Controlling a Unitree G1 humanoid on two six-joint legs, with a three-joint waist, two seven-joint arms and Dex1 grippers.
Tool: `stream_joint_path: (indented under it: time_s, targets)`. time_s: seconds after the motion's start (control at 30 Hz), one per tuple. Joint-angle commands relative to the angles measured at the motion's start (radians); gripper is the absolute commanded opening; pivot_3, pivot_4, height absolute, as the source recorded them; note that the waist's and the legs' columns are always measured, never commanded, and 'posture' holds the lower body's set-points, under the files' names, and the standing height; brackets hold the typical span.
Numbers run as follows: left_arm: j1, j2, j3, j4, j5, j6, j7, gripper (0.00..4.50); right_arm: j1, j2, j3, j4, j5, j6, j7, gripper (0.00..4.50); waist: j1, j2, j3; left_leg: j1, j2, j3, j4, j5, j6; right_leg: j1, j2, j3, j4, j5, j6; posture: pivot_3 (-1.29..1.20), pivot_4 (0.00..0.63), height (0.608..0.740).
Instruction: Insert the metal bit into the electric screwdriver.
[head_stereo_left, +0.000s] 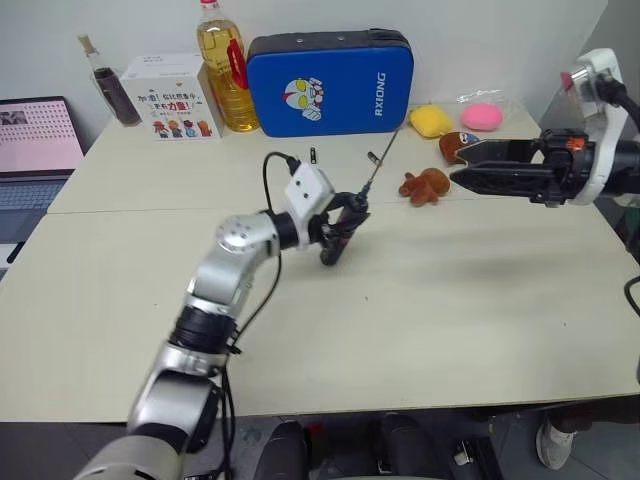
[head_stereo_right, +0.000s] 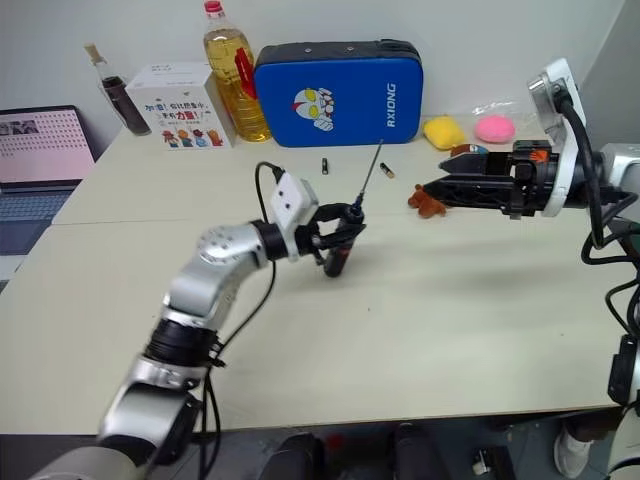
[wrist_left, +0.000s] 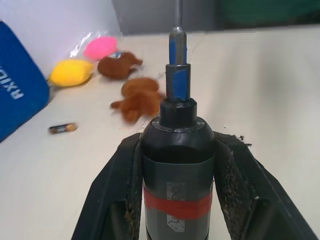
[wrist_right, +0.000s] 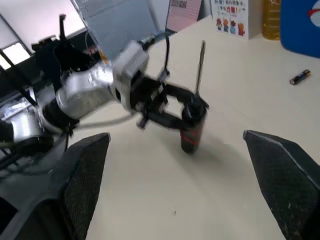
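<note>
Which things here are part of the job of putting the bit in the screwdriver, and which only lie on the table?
For the job:
- screwdriver, held in the left gripper
- bit, standing in the screwdriver's tip
- right gripper, fingers apart

Just lying about:
- blue case
- oil bottle
- small box
- plush toys
- batteries
- laptop

Electric screwdriver (wrist_left: 178, 170): dark grey-black, red band, blue tip. Metal bit (head_stereo_right: 371, 175): silver-grey. Case (head_stereo_left: 330, 83) at table's far edge: blue, cartoon print.
</note>
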Motion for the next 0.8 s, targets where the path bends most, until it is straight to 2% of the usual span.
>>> stream_joint_path:
  time_s: [0.03,0.13,0.2,0.4,0.57,0.63,0.8]
  targets:
    - [-0.067,0.148,0.013,0.049,0.006,-0.038,-0.187,1.64,0.116,-0.004,-0.022,-0.172,-0.001,-0.070,-0.015,4.45,0.001,0.000,0.000,-0.001,0.000,-0.001,0.000,0.000,0.000,0.000,0.000,0.000,-0.001,0.000,0.000,0.00,0.150,0.740]
    - [-0.085,0.229,-0.042,0.161,0.064,-0.088,-0.297,1.64,0.227,0.037,-0.018,-0.308,-0.061,-0.138,-0.129,4.45,0.002,0.000,0.000,-0.004,0.000,-0.001,0.001,0.000,0.000,-0.003,-0.001,-0.001,0.000,0.000,0.000,0.00,0.150,0.740]
    - [-0.085,0.228,-0.115,0.286,0.156,-0.194,-0.311,1.64,0.280,0.102,-0.023,-0.389,-0.043,-0.134,-0.211,4.45,0.004,0.000,0.000,-0.003,-0.001,0.000,0.001,0.000,0.000,-0.003,-0.001,-0.002,0.000,0.000,0.000,0.00,0.150,0.740]
    - [-0.135,0.108,-0.178,0.566,0.277,-0.414,-0.238,1.64,0.371,0.208,0.024,-0.489,-0.092,-0.181,-0.361,4.45,0.014,-0.001,0.000,-0.003,-0.002,0.001,0.003,0.000,0.000,-0.001,-0.002,-0.001,0.000,0.000,0.001,0.00,0.150,0.740]
    - [-0.176,0.005,-0.174,0.716,0.310,-0.509,-0.196,1.64,0.412,0.227,0.075,-0.474,-0.161,-0.246,-0.391,4.45,0.006,-0.001,0.000,-0.003,-0.001,0.000,0.002,0.000,0.000,-0.002,-0.001,-0.001,0.000,0.000,0.001,0.00,0.150,0.740]
    - [-0.184,-0.021,-0.163,0.747,0.310,-0.525,-0.196,2.33,0.417,0.228,0.089,-0.446,-0.193,-0.274,-0.397,4.50,0.006,-0.001,0.000,-0.003,-0.002,0.000,0.002,0.000,0.000,-0.003,-0.001,-0.001,0.000,0.000,0.001,0.00,0.150,0.740]
    - [-0.188,-0.016,-0.130,0.758,0.298,-0.531,-0.223,3.28,0.412,0.221,0.097,-0.391,-0.220,-0.314,-0.375,4.50,0.008,-0.002,0.001,-0.004,-0.002,0.000,0.003,0.000,0.000,-0.002,-0.002,-0.002,0.000,0.000,0.001,0.00,0.150,0.740]
